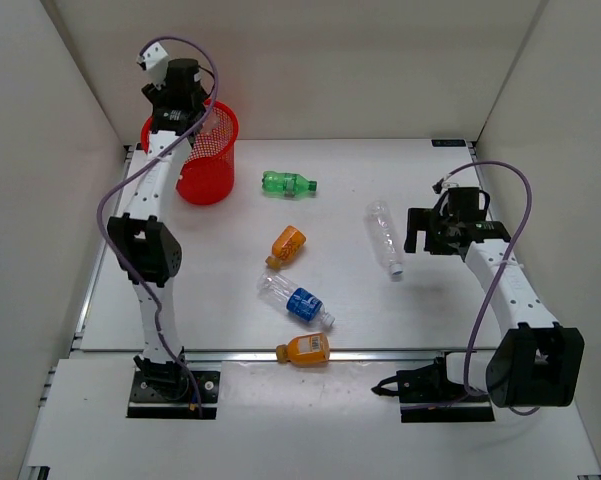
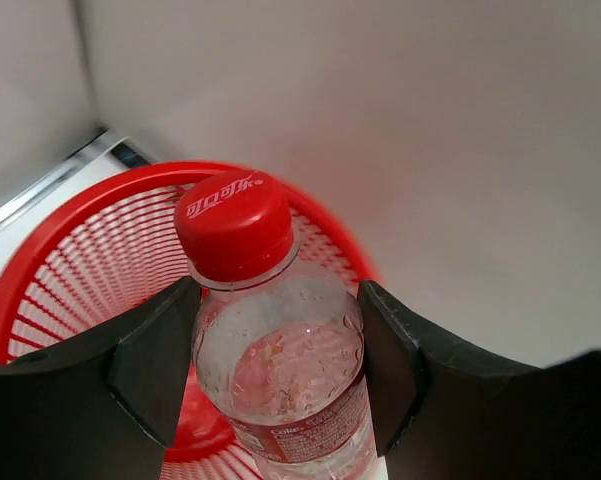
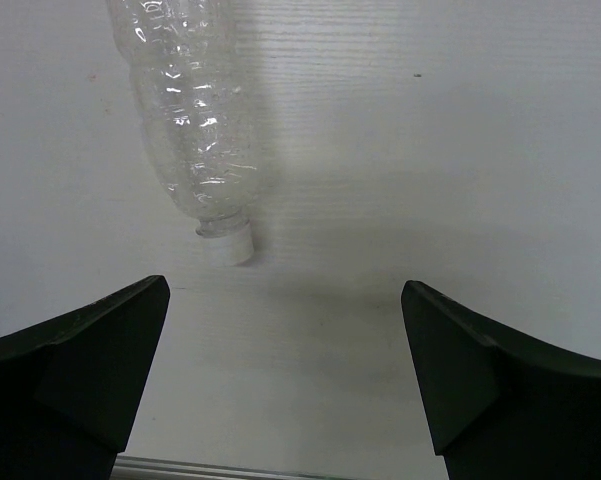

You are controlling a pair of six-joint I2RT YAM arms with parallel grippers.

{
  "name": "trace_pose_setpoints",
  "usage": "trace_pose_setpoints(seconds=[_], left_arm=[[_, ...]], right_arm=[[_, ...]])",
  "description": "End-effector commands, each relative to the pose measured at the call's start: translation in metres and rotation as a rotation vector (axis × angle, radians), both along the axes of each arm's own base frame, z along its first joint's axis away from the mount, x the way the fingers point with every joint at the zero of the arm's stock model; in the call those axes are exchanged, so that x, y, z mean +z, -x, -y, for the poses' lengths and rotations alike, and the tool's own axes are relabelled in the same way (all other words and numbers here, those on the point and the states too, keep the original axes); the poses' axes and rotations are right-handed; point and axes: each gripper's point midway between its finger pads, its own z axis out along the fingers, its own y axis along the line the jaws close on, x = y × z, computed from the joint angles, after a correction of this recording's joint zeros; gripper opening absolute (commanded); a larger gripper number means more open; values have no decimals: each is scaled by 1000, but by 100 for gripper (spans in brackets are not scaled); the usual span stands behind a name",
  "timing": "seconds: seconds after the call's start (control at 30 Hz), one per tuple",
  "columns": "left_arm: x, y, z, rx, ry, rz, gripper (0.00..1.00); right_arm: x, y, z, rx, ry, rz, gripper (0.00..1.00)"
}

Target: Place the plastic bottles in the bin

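Step in hand: drop-off; left pincer (image 2: 275, 290) grasping red-labelled bottle (image 2: 280, 370) above bin (image 2: 90, 270), far left; next move: release inside rim; right pincer (image 3: 285, 290) released, empty, near plain clear bottle (image 3: 190, 130).

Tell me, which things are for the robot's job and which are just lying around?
For the job: red-capped bottle, green bottle, middle orange bottle, near-edge orange bottle, blue-labelled bottle, plain clear bottle, red bin.
Just there: table, walls.
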Motion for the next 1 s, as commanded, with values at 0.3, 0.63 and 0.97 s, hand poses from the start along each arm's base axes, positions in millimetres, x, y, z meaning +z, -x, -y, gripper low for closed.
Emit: trace_pose_setpoints(seconds=[0.3,0.63,0.97], left_arm=[[40,18,-29,65,-174,18,99],[4,102,90,-461,7,-142,99],[-123,236,200,-906,229,-414,99]], right_arm=[[0,-30,-17,144,67,46,99],[-38,-57,-58,287,24,70,99],[-88,-54,-74,226,-83,-32,83]])
